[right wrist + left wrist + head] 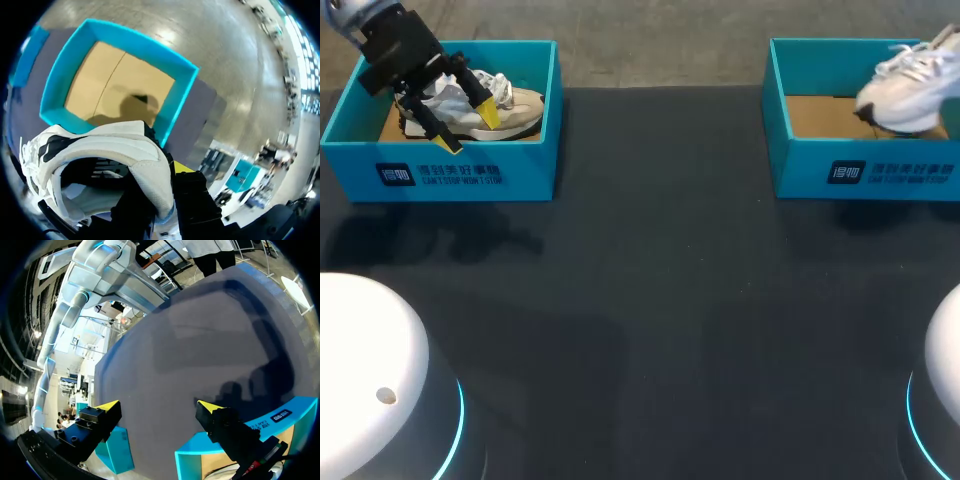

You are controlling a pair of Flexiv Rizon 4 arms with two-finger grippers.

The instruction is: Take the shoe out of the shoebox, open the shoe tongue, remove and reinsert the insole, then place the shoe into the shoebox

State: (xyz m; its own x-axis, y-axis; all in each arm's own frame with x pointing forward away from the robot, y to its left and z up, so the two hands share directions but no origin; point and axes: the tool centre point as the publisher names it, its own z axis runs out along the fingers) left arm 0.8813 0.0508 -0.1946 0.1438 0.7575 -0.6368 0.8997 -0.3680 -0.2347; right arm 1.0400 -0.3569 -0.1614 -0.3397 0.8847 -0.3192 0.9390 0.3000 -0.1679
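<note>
**Left Jaws Stood Open Over One Shoebox, Right Jaws Held a Shoe Above the Other**

At the far left of the bench sat the left shoebox, a teal box with its top open. A beige shoe lay inside it on its sole, its toe pointing toward the middle of the bench. The left arm came in over the box's far left corner. Its jaws hung spread above the shoe's heel end with white paper stuffing showing just beneath them. In the left wrist view the two yellow fingertips stood wide apart with nothing between them, so the left jaws were open and held nothing. The near wall of the box lay below them and the dark bench stretched out ahead.

The middle of the bench was dark, and the two boxes stood well apart across it. The arms' rounded white bases filled the two near corners of the head view.

At the far right sat the right shoebox, also teal and open-topped, its cardboard floor bare. A white shoe hung tilted above the box's right half, clear of the floor, where its shadow fell. In the right wrist view the black fingers pinched the padded heel collar from inside and outside, so the right jaws were closed on the white shoe.
</note>
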